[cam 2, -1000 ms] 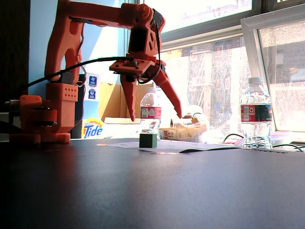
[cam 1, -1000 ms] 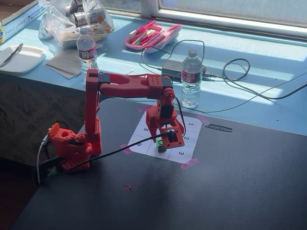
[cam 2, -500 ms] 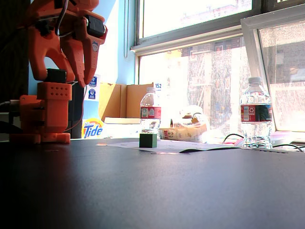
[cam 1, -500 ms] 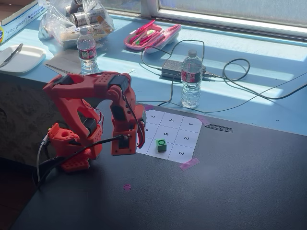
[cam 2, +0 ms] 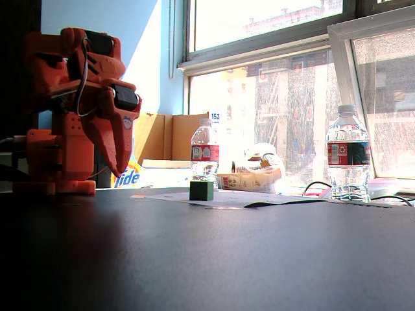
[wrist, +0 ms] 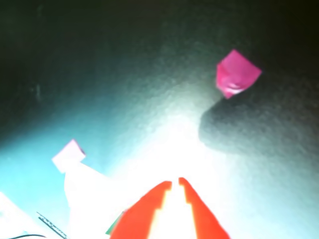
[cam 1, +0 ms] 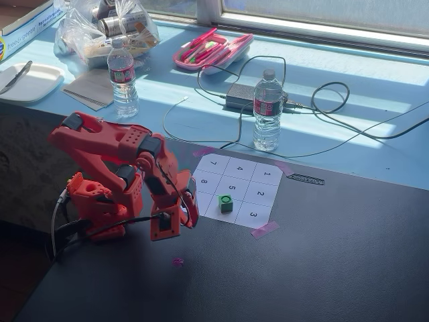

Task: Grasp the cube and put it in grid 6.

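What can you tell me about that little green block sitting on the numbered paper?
The green cube is tiny and bright green, seemingly plastic, with a dark ring mark on its top face. It sits flat and upright on the white 3x3 numbered sheet, in the front-row cell between 9 and 3. Nothing holds it: the orange arm's tool hangs just to its left in a fixed view, apart from it. In the low fixed view the cube looks dark, backlit by the window.
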